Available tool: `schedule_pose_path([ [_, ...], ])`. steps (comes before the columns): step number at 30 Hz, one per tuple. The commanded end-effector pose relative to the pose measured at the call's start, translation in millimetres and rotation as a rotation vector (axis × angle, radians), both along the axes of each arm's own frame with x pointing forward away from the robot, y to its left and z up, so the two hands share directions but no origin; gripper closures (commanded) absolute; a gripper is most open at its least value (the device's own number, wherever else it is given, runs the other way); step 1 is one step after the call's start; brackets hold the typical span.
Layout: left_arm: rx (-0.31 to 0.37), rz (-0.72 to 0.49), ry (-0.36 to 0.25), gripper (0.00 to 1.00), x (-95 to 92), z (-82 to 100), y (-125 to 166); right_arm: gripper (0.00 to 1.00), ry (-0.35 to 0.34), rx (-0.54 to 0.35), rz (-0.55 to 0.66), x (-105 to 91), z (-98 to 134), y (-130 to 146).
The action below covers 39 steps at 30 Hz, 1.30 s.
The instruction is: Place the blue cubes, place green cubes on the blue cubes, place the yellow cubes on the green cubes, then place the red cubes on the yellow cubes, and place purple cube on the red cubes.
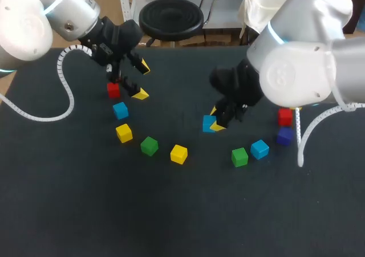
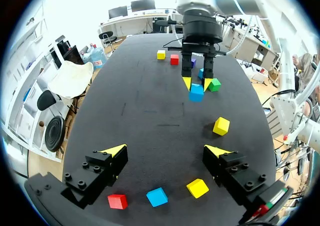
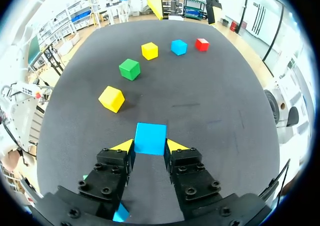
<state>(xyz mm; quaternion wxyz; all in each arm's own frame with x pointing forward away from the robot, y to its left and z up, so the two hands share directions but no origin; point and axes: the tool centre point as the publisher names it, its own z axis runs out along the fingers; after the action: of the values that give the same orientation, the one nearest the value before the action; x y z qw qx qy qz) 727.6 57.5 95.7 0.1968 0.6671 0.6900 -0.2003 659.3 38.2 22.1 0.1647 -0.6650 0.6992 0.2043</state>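
Gripping the small blue solid cube [image 3: 150, 138] by two opposite flat faces, the jaws of the right arm [image 1: 296, 69] stand narrow on it, right of the middle of the black table [image 1: 182, 211]. Judged light, rigid and smooth-sided, so a centred, square pinch should keep it from twisting. The jaws of the left arm [image 1: 34, 17] gape wide and empty at far left, near a small red cube [image 1: 113, 89]; no brand, label or writing readable on any cube.

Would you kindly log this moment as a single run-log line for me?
right gripper: shut on blue cube | left gripper: open, near red cube | stacks: none yet
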Motion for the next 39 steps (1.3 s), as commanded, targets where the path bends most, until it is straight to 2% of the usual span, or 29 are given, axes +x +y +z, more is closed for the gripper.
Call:
schedule_pose_path([
  [1, 0.000, 0.000, -0.001, 0.00, -0.5, 0.1, 0.4, 1.00, 0.010, 0.000, 0.020, 9.9, -2.1, 4.2],
  [21, 0.000, 0.000, -0.001, 0.00, -0.5, 0.1, 0.4, 1.00, 0.056, -0.032, 0.047, 15.9, -14.1, 9.2],
  [33, 0.000, 0.000, -0.001, 0.00, -0.5, 0.1, 0.4, 1.00, -0.007, -0.022, 0.057, 17.6, -19.2, 10.4],
  [39, 0.000, 0.000, -0.001, 0.00, -0.5, 0.1, 0.4, 1.00, -0.006, -0.009, 0.044, 13.9, -21.5, 12.0],
])
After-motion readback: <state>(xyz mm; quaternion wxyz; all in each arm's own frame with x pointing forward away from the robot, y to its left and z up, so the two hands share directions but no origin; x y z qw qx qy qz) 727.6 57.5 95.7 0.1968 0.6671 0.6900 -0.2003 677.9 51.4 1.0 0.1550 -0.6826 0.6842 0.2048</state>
